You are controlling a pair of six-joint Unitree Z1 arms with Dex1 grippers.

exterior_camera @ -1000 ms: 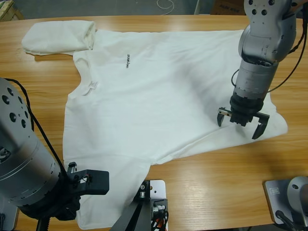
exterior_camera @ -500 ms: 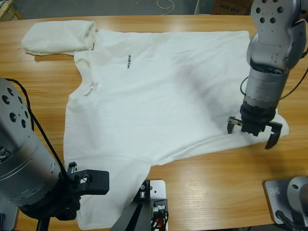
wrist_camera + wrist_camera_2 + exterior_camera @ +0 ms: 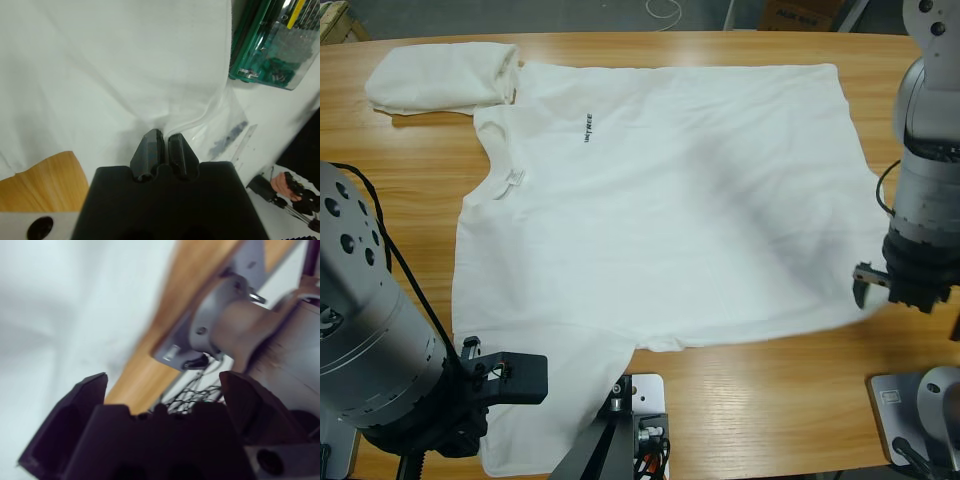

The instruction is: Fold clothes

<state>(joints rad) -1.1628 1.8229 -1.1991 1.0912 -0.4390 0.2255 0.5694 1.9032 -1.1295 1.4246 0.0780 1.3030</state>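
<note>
We see a plain white short-sleeved cotton T-shirt spread flat across the long wooden table, small black lettering on its chest, ribbed collar toward the high view's left. Its lower left part runs to the table's near edge. A second white T-shirt, folded into a soft bundle, lies at the table's far left corner, touching the spread shirt's shoulder area.

L gripper: in the left wrist view its two black jaws are pressed together w/ a pinch of white fabric caught at the tips, so it's clamped on the spread shirt. In the high view this arm sits bottom left, big silver elbow close under the camera, black gripper body at the shirt's lower left edge.

R gripper: at the high view's right edge, just over the shirt's right-hand corner, pointing down. Right wrist view shows its jaws spread wide apart, nothing between them; white cloth to one side, bare wood beside it.
</note>
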